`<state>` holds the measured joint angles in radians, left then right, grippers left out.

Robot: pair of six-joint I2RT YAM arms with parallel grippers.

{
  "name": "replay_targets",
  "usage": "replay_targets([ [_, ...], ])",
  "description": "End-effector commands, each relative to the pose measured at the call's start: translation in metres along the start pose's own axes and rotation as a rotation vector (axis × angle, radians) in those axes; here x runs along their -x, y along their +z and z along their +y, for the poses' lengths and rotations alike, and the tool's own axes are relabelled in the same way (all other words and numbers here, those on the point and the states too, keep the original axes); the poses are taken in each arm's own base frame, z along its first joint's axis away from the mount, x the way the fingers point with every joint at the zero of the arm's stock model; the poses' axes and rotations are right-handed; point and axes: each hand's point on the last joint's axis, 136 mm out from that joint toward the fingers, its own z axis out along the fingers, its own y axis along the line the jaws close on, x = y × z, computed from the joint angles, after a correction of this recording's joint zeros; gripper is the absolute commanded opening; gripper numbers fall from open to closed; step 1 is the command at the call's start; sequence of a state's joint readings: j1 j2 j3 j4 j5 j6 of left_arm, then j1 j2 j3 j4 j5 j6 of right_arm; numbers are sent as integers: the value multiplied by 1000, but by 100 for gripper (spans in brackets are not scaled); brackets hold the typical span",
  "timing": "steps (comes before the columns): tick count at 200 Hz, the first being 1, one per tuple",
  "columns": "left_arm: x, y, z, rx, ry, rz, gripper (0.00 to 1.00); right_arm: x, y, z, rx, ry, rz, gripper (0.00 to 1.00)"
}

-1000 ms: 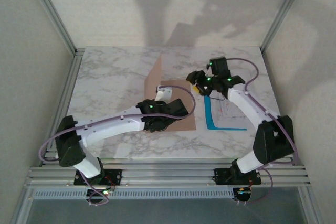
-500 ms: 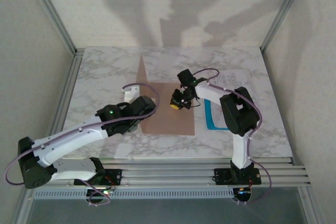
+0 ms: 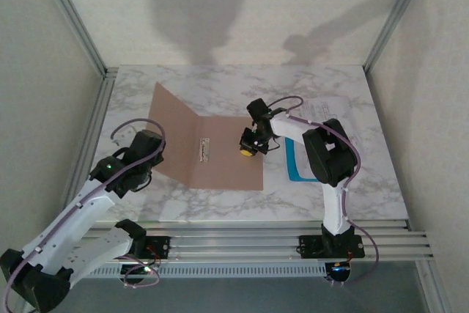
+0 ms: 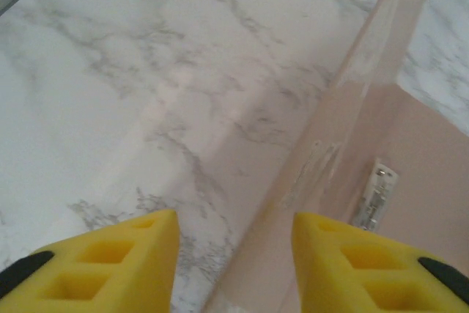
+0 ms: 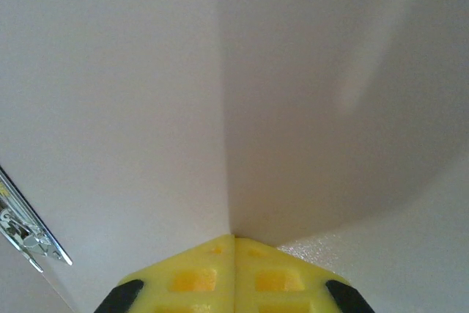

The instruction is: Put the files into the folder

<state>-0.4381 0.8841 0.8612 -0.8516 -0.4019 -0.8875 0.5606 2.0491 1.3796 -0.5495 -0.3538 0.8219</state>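
On the left my left hand (image 4: 234,265) is held well above the marble tabletop (image 3: 183,86), its yellow fingers (image 4: 121,258) spread wide apart with nothing between them. Just ahead of it, in the left wrist view, I see the edge of the folder (image 3: 223,159) rising at a slant, nearer the right finger; I cannot tell whether it touches. From above, the folder lies open like a book in the middle of the tabletop: its left flap stands tilted up toward the far left, and its right flap lies flat. A small metal clip (image 3: 204,149) sits on the flat flap, close to the hinge. Further right, my right hand (image 3: 249,146) is down on the flat flap near its right edge; the right wrist view shows its two yellow fingers (image 5: 194,280) pressed together, closed on nothing, tips against the card. To the right of the folder lie the files (image 3: 350,111), flat on the tabletop and partly under the right arm, their blue edge strip (image 3: 292,163) just beside the folder's right edge.
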Motion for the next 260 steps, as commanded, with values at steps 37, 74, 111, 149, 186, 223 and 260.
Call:
replay_targets([
  [37, -33, 41, 54, 167, -86, 239, 48, 7, 9, -35, -132, 18, 13, 6],
  [74, -45, 61, 70, 182, -211, 343, 58, 8, 9, -33, -129, 13, 28, 7],
  [111, -49, 73, 76, 140, -357, 411, 66, 9, 7, -31, -127, 14, 29, 8],
  [149, -43, 73, 72, 102, -452, 452, 75, 12, 0, -23, -107, 4, 25, 10],
  [186, -23, 60, 67, 82, -534, 394, 78, 15, -10, -7, -67, -16, 20, 12],
  [223, 25, 38, 69, 130, -550, 260, 83, 18, -18, 3, -45, -23, 20, 13],
  [260, 59, 17, 62, 114, -545, 182, 83, 19, -22, 10, -27, -26, 16, 14],
])
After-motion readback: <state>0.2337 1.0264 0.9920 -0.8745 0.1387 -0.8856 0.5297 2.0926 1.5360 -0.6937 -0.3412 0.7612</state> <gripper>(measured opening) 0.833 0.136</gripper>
